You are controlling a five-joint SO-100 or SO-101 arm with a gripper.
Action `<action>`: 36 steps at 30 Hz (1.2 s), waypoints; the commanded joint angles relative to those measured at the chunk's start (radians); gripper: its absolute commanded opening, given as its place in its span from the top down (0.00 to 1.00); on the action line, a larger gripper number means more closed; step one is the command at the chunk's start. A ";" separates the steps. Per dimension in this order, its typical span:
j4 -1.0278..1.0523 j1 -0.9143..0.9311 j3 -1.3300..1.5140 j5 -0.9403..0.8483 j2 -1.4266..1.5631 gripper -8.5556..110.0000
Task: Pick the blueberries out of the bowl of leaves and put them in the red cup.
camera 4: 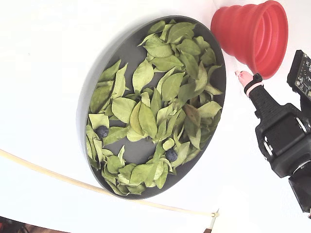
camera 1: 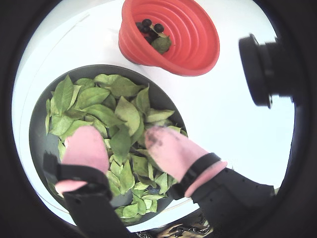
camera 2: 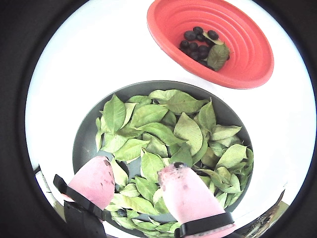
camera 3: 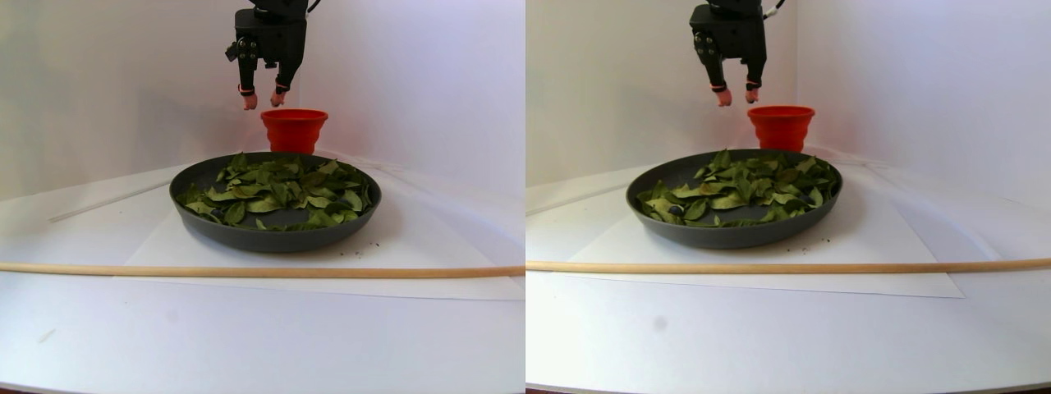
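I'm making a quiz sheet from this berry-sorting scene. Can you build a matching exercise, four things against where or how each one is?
Things:
1. gripper
2. red cup
3. bowl
4. wooden stick

Places or states:
A. holds blueberries and one leaf
B. lies on the table in front of the bowl
C. nearly closed and empty, raised above the bowl
D. filled with leaves, two berries showing

Pairs: 1-C, 2-A, 3-D, 4-B
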 commanded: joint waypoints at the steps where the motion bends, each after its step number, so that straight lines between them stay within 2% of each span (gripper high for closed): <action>1: 0.020 -0.008 -0.012 -0.003 0.129 0.78; 36: 0.112 -0.066 0.233 0.000 0.264 0.78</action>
